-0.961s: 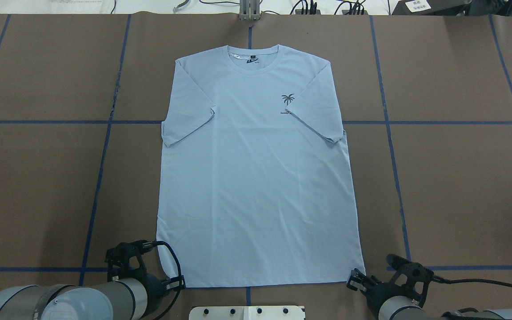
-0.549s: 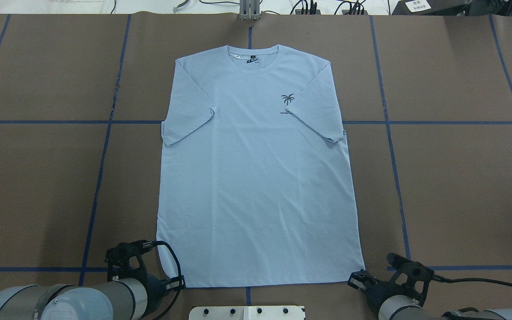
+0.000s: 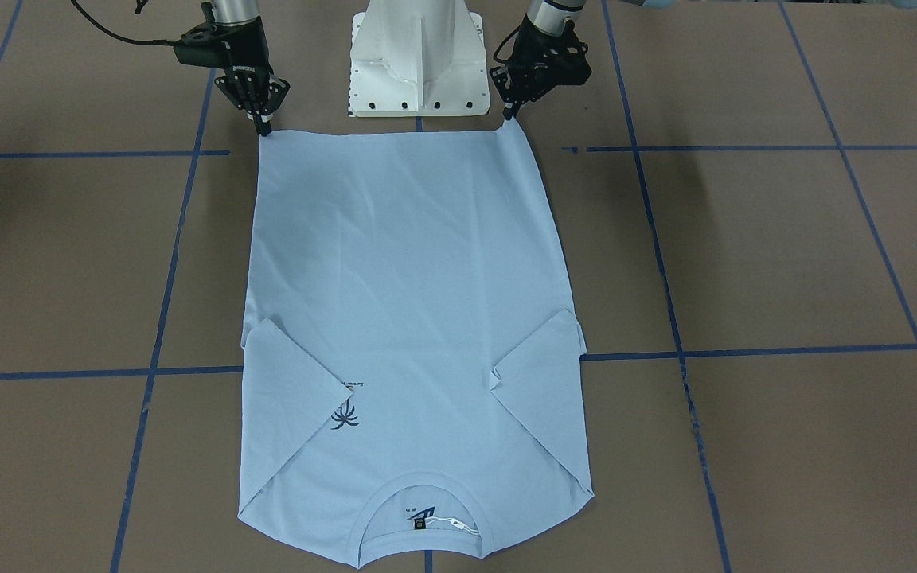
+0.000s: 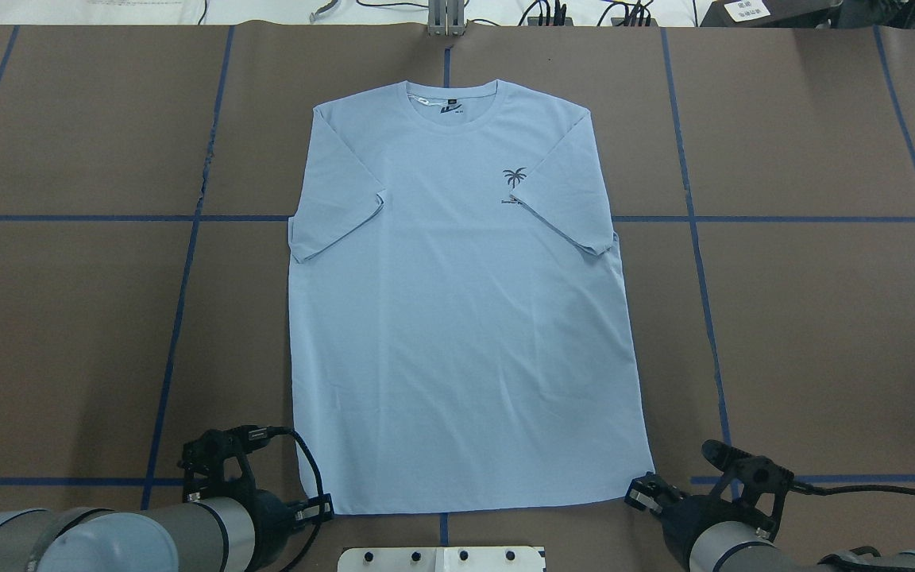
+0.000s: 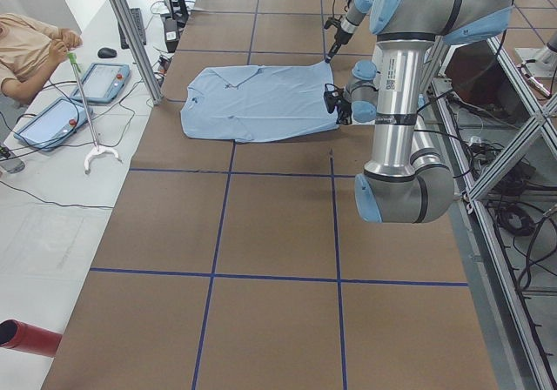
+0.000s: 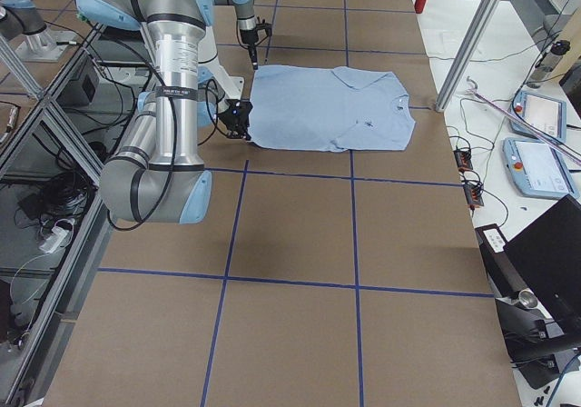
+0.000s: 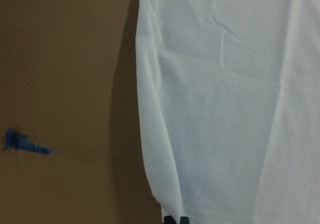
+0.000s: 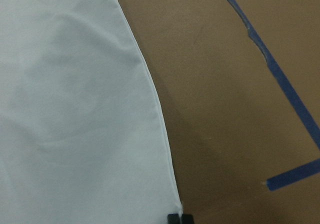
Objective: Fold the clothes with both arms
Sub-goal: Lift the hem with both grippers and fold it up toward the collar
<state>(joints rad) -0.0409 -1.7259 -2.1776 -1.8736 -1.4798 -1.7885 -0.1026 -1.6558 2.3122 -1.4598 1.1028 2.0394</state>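
Brown table (image 4: 68, 318), T-shirt (image 4: 457, 318) lengthwise, collar (image 4: 452, 87) at far end, hem (image 4: 465, 504) beside pedestal (image 4: 442, 556)

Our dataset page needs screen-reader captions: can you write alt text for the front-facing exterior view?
A light blue T-shirt lies flat on a brown table, collar nearest the camera, both sleeves folded inward. At the far hem, the left gripper and the right gripper each pinch a corner, flanking the white pedestal.
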